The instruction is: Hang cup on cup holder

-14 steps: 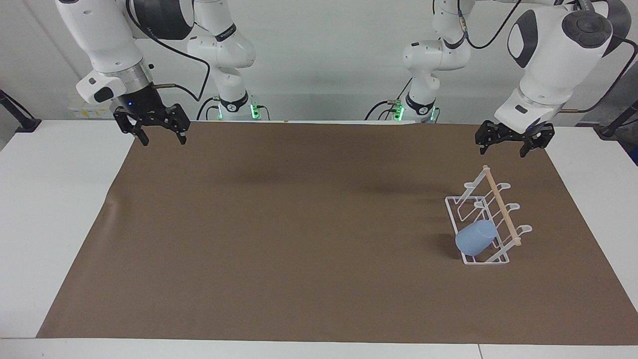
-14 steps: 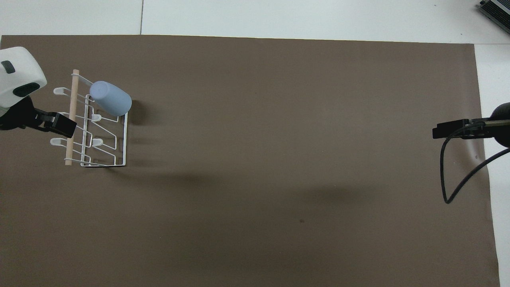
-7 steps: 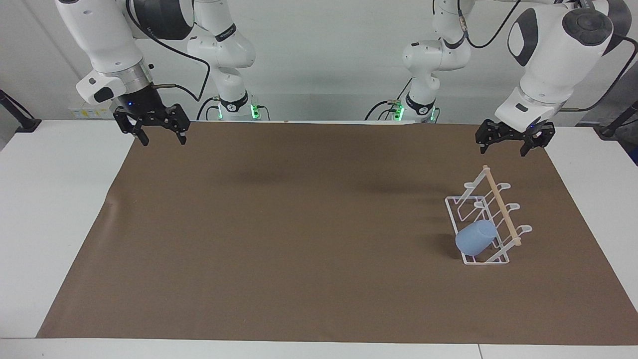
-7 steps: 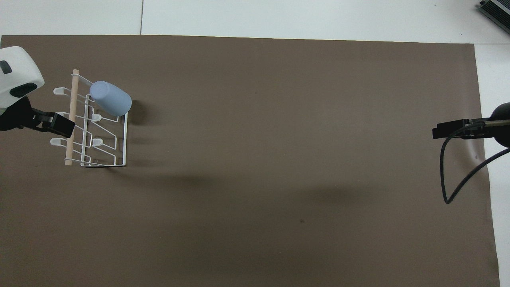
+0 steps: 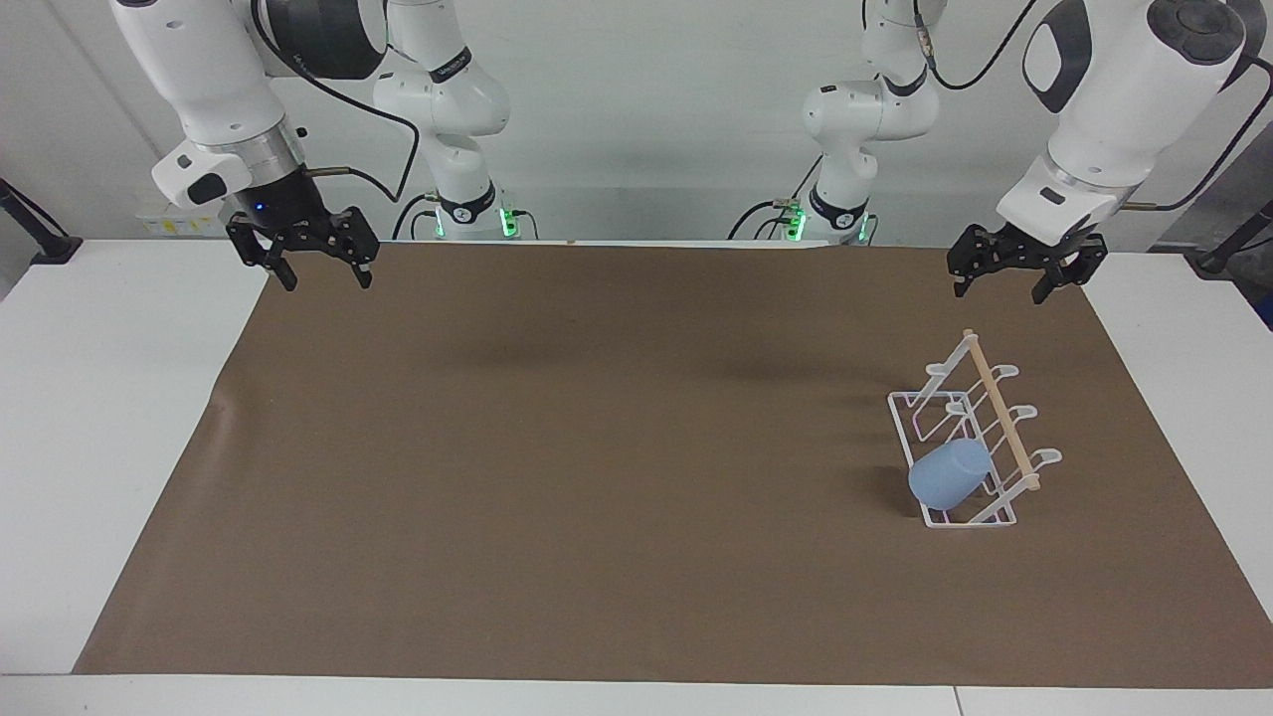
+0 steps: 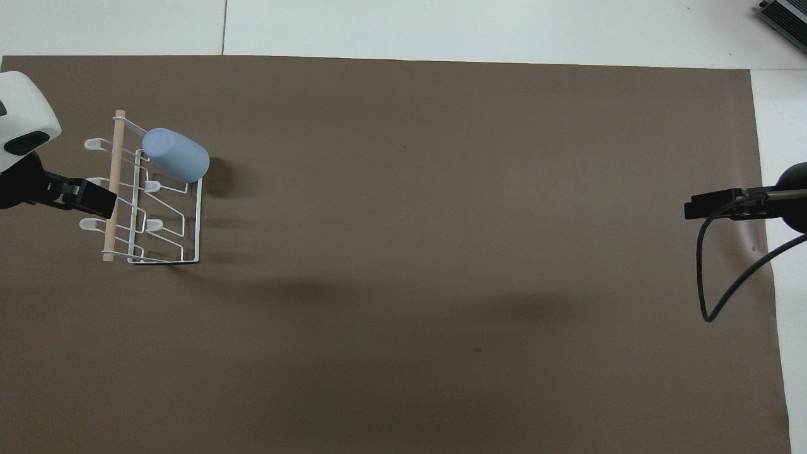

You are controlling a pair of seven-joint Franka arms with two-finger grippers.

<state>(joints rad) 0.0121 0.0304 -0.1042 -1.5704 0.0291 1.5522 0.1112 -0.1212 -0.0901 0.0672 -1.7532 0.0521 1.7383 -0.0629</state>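
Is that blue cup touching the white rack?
Touching. The facing view shows the cup hung tilted on a prong of the rack, no pincer holding it.

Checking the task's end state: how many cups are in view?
1: the cup hangs on the cup holder, at the rack's end farthest from the robots. None seems hidden.

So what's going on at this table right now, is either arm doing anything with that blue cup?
Neither arm is handling it. The blue cup sits upside down and tilted on a prong of the white wire rack, at the rack's end farthest from the robots. The left gripper hangs open and empty in the air above the brown mat, near the rack. The right gripper waits open at the mat's other end.
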